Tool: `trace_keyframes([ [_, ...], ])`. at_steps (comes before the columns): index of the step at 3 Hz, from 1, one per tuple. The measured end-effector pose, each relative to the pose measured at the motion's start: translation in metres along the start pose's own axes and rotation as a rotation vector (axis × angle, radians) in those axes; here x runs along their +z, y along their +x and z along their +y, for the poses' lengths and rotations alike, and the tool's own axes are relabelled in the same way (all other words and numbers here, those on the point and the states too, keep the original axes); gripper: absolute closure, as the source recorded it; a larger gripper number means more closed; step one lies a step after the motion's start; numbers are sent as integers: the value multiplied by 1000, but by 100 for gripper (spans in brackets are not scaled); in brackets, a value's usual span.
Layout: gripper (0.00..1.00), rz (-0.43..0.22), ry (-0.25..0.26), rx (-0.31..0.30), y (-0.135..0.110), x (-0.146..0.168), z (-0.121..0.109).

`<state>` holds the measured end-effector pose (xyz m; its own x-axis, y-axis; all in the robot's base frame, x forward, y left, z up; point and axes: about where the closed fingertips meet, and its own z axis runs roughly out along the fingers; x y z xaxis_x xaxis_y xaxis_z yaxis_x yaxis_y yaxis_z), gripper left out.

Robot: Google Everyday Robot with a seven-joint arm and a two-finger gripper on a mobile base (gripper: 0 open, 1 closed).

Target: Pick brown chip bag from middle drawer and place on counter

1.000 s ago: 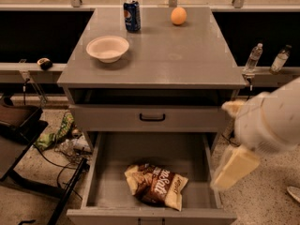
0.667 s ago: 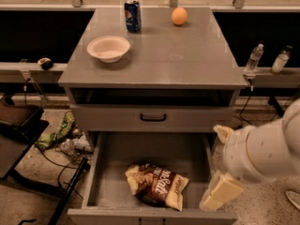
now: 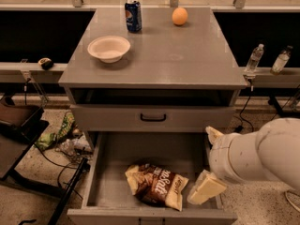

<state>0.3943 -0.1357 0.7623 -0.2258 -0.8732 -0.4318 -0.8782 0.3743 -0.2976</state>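
Observation:
The brown chip bag [image 3: 157, 185] lies crumpled on the floor of the open middle drawer [image 3: 105, 172], towards its front centre. My gripper [image 3: 206, 189] hangs low over the drawer's right front corner, just right of the bag and apart from it. The white arm [image 3: 255, 156] comes in from the right edge and hides the drawer's right wall. The grey counter [image 3: 187, 55] tops the cabinet above.
On the counter stand a white bowl [image 3: 108, 48], a blue soda can [image 3: 133, 15] and an orange [image 3: 179, 16]. A shut drawer front with a black handle [image 3: 153, 118] sits above the open drawer. Cables and litter [image 3: 61, 135] lie on the floor to the left. Two bottles [image 3: 253, 60] stand on the right ledge.
My arm and gripper have moved down and left, from beside the cabinet's right side to low over the drawer's right front corner, closer to the bag. The bag has not moved.

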Motion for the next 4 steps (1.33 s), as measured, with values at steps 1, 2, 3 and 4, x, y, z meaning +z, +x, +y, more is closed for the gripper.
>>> trace_keyframes([
  [1,0,9,-58,23,5,59,12],
  [2,0,13,-104,40,7,124,24],
  [3,0,18,-153,45,15,183,36],
  [4,0,1,-182,81,25,235,35],
])
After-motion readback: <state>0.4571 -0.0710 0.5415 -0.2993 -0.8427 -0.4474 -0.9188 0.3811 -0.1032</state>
